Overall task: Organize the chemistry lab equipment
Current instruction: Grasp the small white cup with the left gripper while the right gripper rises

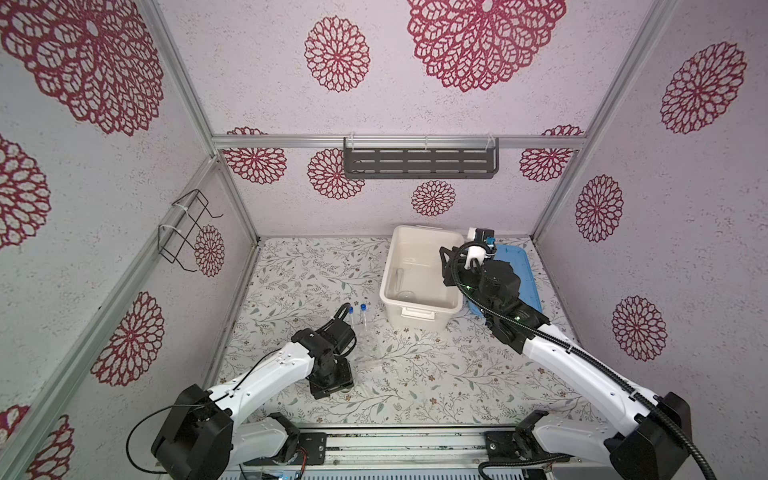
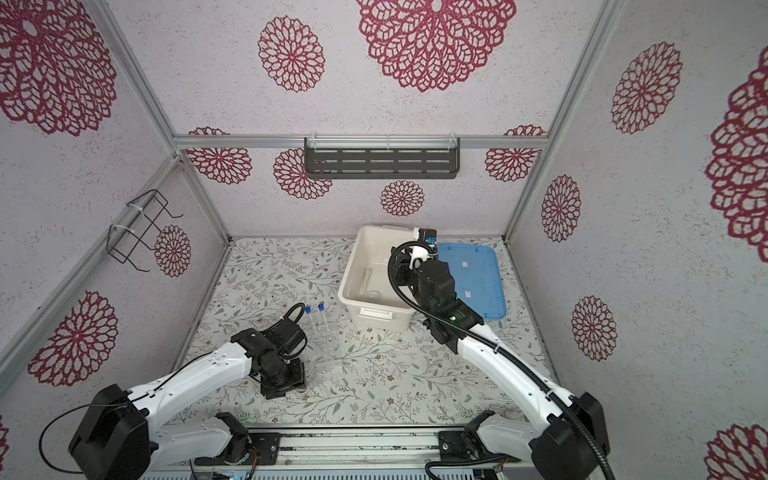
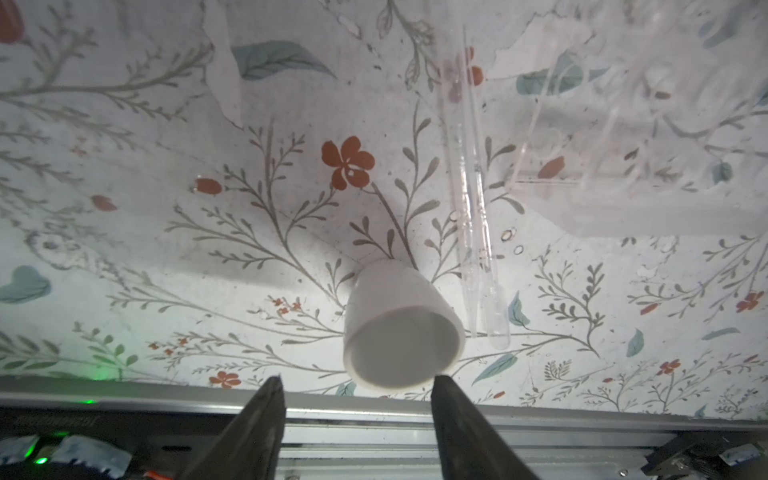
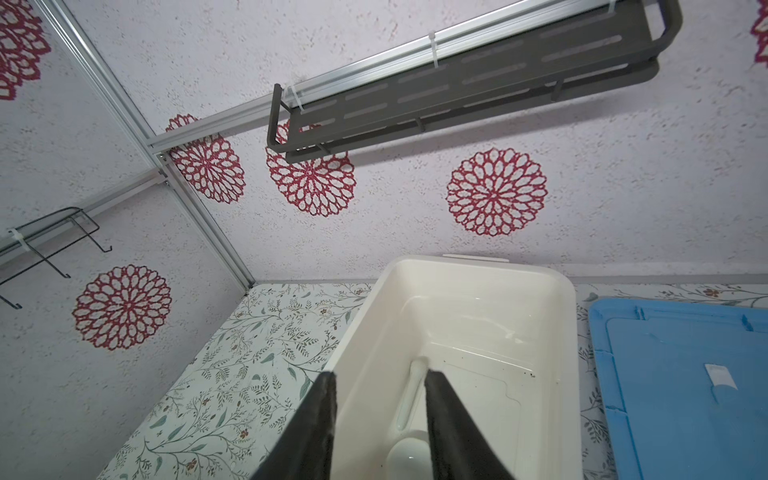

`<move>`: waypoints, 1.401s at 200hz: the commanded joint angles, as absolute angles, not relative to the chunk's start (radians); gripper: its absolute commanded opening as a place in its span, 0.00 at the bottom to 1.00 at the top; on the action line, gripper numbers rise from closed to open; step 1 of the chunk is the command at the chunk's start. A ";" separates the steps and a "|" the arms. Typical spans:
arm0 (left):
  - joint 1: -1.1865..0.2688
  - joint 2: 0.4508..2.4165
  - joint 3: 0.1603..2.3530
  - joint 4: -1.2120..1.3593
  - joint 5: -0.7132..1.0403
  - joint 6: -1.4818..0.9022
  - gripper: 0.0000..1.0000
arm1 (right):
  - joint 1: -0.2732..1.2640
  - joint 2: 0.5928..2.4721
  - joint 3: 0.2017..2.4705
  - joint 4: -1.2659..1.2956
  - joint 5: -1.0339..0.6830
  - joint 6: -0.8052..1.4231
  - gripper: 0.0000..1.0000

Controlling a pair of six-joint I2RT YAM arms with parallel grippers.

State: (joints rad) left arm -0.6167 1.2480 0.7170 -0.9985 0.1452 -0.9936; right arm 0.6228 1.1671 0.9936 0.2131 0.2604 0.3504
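A small white dish [image 3: 401, 328] stands on the floral table just ahead of my left gripper [image 3: 359, 386]. Its jaws are apart, and one fingertip [image 3: 442, 384] is at the dish's rim. A clear slim tube [image 3: 473, 232] lies beside the dish. Two blue-capped tubes [image 1: 351, 316] [image 1: 364, 313] stand in the clear tube stand [image 1: 370, 345] beyond the left gripper [image 1: 332, 382]. My right gripper [image 4: 380, 378] hangs open and empty over the white tub [image 4: 565, 374]. The pestle [image 4: 411, 395] and the white bowl [image 4: 409, 455] lie inside the tub.
The tub [image 1: 388, 266] sits at the back of the table with its blue lid [image 1: 519, 266] flat to its right. A dark shelf [image 1: 419, 162] hangs on the back wall and a wire rack [image 1: 187, 232] on the left wall. The metal rail [image 3: 374, 415] runs just in front of the dish.
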 commanded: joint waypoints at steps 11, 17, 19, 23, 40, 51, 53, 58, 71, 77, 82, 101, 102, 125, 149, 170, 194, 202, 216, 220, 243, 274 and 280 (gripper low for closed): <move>-0.572 1.265 0.663 -0.943 0.153 -0.980 0.47 | 0.626 1.083 0.993 0.243 0.315 0.323 0.40; -0.558 1.272 0.650 -0.935 0.165 -0.972 0.44 | 0.626 1.073 0.990 0.238 0.319 0.321 0.40; -0.553 1.275 0.646 -0.930 0.170 -0.970 0.43 | 0.626 1.070 0.989 0.236 0.322 0.320 0.40; -0.550 1.281 0.640 -0.918 0.181 -0.968 0.42 | 0.626 1.062 0.986 0.233 0.327 0.320 0.40; -0.545 1.316 0.635 -0.892 0.205 -0.955 0.38 | 0.626 1.025 0.969 0.230 0.345 0.323 0.40; -0.542 1.343 0.642 -0.890 0.201 -0.944 0.28 | 0.627 1.009 0.963 0.230 0.348 0.322 0.40; -0.543 1.346 0.643 -0.891 0.200 -0.942 0.26 | 0.626 1.006 0.962 0.229 0.349 0.321 0.40; -0.544 1.353 0.645 -0.892 0.198 -0.939 0.22 | 0.626 1.000 0.962 0.223 0.350 0.317 0.40; -0.544 1.357 0.652 -0.898 0.189 -0.937 0.16 | 0.626 0.992 0.965 0.203 0.352 0.312 0.40; -0.544 1.351 0.651 -0.900 0.185 -0.939 0.15 | 0.626 0.990 0.966 0.193 0.352 0.311 0.40; -0.543 1.341 0.649 -0.901 0.184 -0.942 0.15 | 0.626 0.989 0.965 0.188 0.351 0.313 0.40; -0.543 1.306 0.642 -0.904 0.179 -0.950 0.06 | 0.626 0.987 0.955 0.184 0.341 0.331 0.40; -0.543 1.303 0.641 -0.904 0.179 -0.950 0.05 | 0.627 0.988 0.954 0.184 0.338 0.332 0.40; -0.546 1.264 0.651 -0.919 0.174 -0.955 0.00 | 0.627 1.006 0.958 0.181 0.292 0.334 0.41; -0.548 1.205 0.676 -0.952 0.163 -0.965 0.00 | 0.627 1.045 0.997 0.141 0.237 0.320 0.47; -0.548 1.136 0.731 -1.013 0.144 -0.950 0.00 | 0.630 1.070 1.023 0.111 0.207 0.304 0.49; -0.547 1.066 0.842 -1.140 0.049 -0.890 0.00 | 0.630 1.084 1.035 0.077 0.234 0.304 0.52; -0.546 1.049 0.892 -1.196 -0.010 -0.864 0.00 | 0.629 1.088 1.040 0.064 0.249 0.306 0.55; -0.546 1.023 0.984 -1.271 -0.084 -0.822 0.00 | 0.626 1.101 1.054 0.033 0.271 0.317 0.61; -0.545 1.018 1.011 -1.284 -0.096 -0.808 0.00 | 0.622 1.105 1.056 0.023 0.274 0.324 0.64; -0.546 1.011 1.159 -1.323 -0.116 -0.743 0.00 | 0.590 1.139 1.098 -0.075 0.262 0.367 0.66; -0.552 1.067 1.334 -1.319 -0.064 -0.663 0.00 | 0.560 1.191 1.173 -0.222 0.207 0.367 0.67; -0.561 1.081 1.360 -1.309 -0.063 -0.654 0.00 | 0.553 1.197 1.181 -0.243 0.201 0.368 0.67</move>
State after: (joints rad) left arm -0.5472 1.0367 1.2667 -1.2903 -0.0624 -0.7403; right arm 0.5728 1.1839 1.1225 -0.1184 0.2302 0.3481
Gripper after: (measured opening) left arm 0.114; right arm 0.670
